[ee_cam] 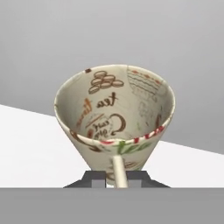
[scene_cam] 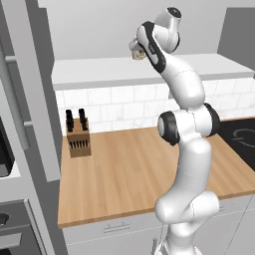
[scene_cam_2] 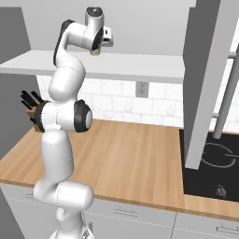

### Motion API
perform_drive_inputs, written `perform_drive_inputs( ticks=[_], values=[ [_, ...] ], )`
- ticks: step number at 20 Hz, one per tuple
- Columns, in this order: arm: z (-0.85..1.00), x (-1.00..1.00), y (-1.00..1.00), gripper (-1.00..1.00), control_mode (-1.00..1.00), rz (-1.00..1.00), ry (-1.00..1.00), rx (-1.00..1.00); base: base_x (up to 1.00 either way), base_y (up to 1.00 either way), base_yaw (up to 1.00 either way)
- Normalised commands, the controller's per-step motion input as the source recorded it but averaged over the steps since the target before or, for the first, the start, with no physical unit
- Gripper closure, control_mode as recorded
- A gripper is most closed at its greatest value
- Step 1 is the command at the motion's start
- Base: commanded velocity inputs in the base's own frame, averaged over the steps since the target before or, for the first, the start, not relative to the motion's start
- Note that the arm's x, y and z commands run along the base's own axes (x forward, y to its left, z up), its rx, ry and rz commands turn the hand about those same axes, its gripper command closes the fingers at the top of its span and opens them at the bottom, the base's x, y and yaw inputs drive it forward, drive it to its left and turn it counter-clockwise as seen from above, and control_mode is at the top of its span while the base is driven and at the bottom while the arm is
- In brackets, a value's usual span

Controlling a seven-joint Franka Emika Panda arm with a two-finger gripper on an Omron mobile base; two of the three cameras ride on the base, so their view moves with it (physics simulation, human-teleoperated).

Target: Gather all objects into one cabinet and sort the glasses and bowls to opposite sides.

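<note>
Arm reaches high from my base, elbow bent, wrist up at the level of the white shelf board (scene_cam: 99,74) of the upper cabinet. From the left base view I see the gripper (scene_cam: 137,53) at the top of the arm with a small beige cup (scene_cam: 137,54) at its end, just above the shelf surface; whether it touches the board I cannot tell. In the right base view the same cup (scene_cam_2: 96,52) hangs under the hand (scene_cam_2: 100,37), over the near part of the shelf (scene_cam_2: 130,65). Hand view gives me the cup (ee_cam: 114,118) close up: cream body with brown lettering and drawings inside, a red and green pattern along the near rim, and a handle (ee_cam: 118,170) running down toward the finger tips (ee_cam: 94,178). Fingers sit pressed in on either side of that handle (so the pincer is pinching the mug by its handle, as best I can read it). Cup mouth faces the camera, with the white shelf below and the grey back wall behind. Below the shelf lies the wooden counter (scene_cam: 134,169), with a knife block (scene_cam: 78,137) near the tiled wall at its left end. Black cooktop (scene_cam_2: 210,163) sits at the right of the counter. Tall grey cabinet door (scene_cam_2: 210,79) stands open at the right, its long bar handle (scene_cam_2: 228,98) beside it.
</note>
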Motion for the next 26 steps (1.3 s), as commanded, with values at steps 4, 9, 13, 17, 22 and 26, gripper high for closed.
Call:
perform_drive_inputs(
  ticks=[4, 9, 13, 17, 22, 26],
  values=[
    [-0.04, 0.0, 0.07, 1.0, -1.0, 0.0, 0.05, -0.02, 0.0, 0.0, 0.0],
    [-0.23, 0.0, 0.04, 1.0, -1.0, 0.0, 0.0, 0.0, 0.0, 0.0, 0.0],
    [-0.26, -0.03, 0.08, 1.0, -1.0, 0.0, 0.0, 0.0, 0.0, 0.0, 0.0],
    [-0.26, -0.24, 0.06, 1.0, -1.0, 0.0, 0.0, 0.0, 0.0, 0.0, 0.0],
    [-0.64, -0.54, 0.27, 1.0, -1.0, 0.0, -0.01, 0.0, 0.0, 0.0, 0.0],
    [-0.75, -0.36, 0.24, 1.0, -1.0, 0.0, 0.0, 0.0, 0.0, 0.0, 0.0]
  ],
)
